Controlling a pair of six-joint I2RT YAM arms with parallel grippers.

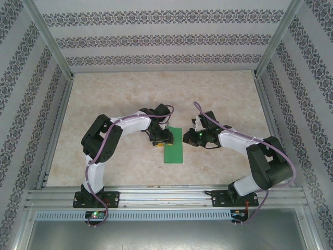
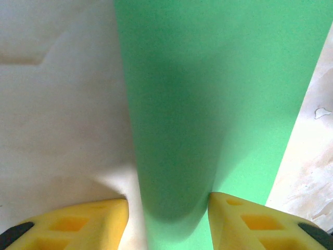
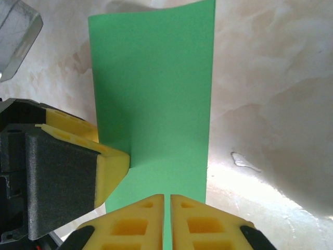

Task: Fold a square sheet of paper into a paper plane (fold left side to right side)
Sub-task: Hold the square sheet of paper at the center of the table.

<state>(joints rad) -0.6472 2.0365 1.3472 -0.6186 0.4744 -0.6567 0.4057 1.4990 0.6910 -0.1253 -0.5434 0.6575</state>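
The square sheet of paper is bright green and lies doubled over as a narrow upright rectangle on the table between both arms. My left gripper is at its left side. In the left wrist view that gripper is open, its yellow fingers set either side of the sheet's rounded, shaded left edge. My right gripper is at the sheet's upper right. In the right wrist view its yellow fingertips are shut together over the near end of the sheet. I cannot tell if they pinch it. The left gripper's finger touches the paper there.
The pale marbled table is fenced by aluminium rails in front and patterned walls on the other sides. A small mark is on the table just right of the sheet.
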